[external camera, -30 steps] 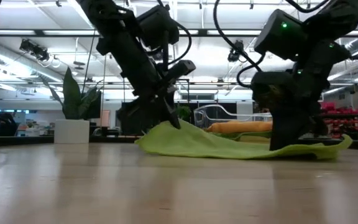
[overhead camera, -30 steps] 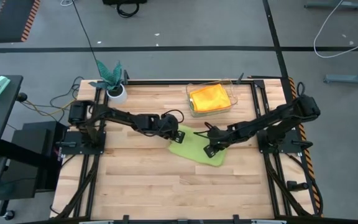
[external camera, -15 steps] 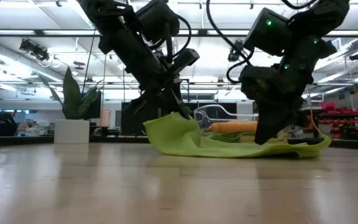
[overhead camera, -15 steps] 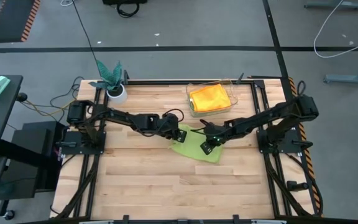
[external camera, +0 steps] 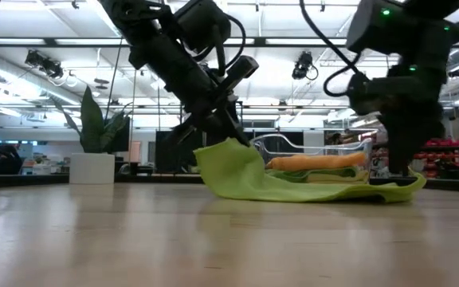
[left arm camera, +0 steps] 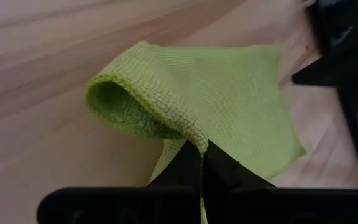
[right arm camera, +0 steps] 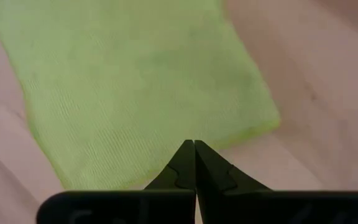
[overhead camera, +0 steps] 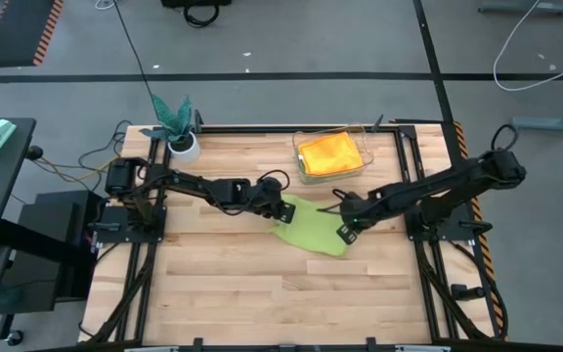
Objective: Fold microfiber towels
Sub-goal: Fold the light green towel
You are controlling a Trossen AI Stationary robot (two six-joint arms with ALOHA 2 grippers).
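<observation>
A lime green microfiber towel (overhead camera: 311, 231) lies mid-table, its left end raised off the wood (external camera: 229, 155). My left gripper (overhead camera: 280, 207) is shut on that raised end. My right gripper (overhead camera: 344, 232) is shut with nothing between its fingers. It points steeply down just above the towel's right end (right arm camera: 135, 81), and I cannot tell whether the tips touch the cloth. A yellow-orange towel (overhead camera: 330, 154) lies in a clear bin at the back. My left gripper pinches the towel's hemmed edge (left arm camera: 194, 138) between its two fingers at the towel's left end, slanting down from the table's left. That end is lifted and curls over in a loose loop (left arm camera: 114, 106). The rest slopes down slack onto the table (external camera: 325, 190).
The clear bin (overhead camera: 360, 137) stands at the back, right of centre. A teal leafy plant in a white pot (overhead camera: 184, 147) stands at the back left corner. Bare wood lies along the near half of the table (overhead camera: 262, 293).
My right gripper, shut throughout, went a little toward the table's left on the towel, then rose and drew back toward the right. The towel's right end slid leftward with it and the cloth now lies narrower, while its left end stands steeper in my left gripper.
</observation>
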